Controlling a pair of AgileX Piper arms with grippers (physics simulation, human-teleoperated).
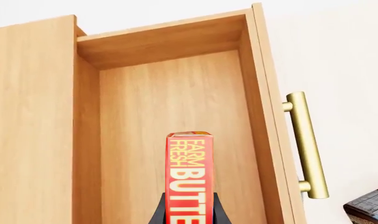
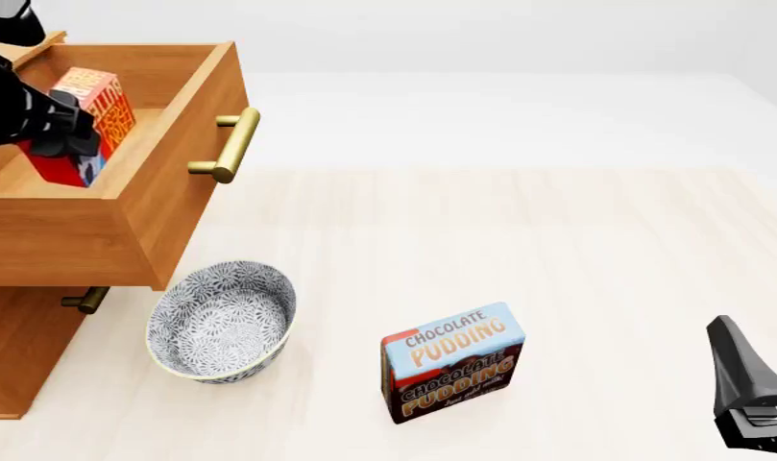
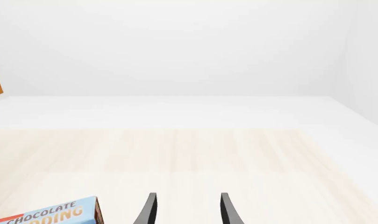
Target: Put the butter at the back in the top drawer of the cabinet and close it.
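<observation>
The surface (image 2: pixel 594 250) is pale, lightly grained wood, running back to a plain white band and a blank white wall. At the front view's left stands the cabinet (image 2: pixel 16 355), cut off by the frame edge; its top drawer (image 2: pixel 170 163) is pulled well out, brass handle (image 2: pixel 228 144) facing the open surface. Only an end of a lower handle (image 2: pixel 87 300) shows beneath it.

On the surface sit a blue-and-white patterned bowl (image 2: pixel 222 322) near the cabinet's foot and a Chocolate Pudding box (image 2: pixel 452 363) standing upright, well apart from the bowl.

The left arm is mostly out of frame; just its dark wrist shows over the drawer. The left claw (image 1: pixel 187 210) is shut on the butter (image 1: pixel 190 177), a dark finger (image 1: pixel 218 210) pressing each broad side. The box's lower end is hidden behind the fingers and the frame edge. In the front view the butter (image 2: pixel 91 120) hangs inside the open drawer, seemingly just above its floor, though contact cannot be judged. Its long axis runs along the claw's fingers, the free end pointing toward the drawer's floor and back wall, and it is tilted in the front view.

The right claw (image 3: pixel 187 210) hovers over bare surface at the near right, its two fingers parted and holding nothing; only its dark tip shows in the front view.
</observation>
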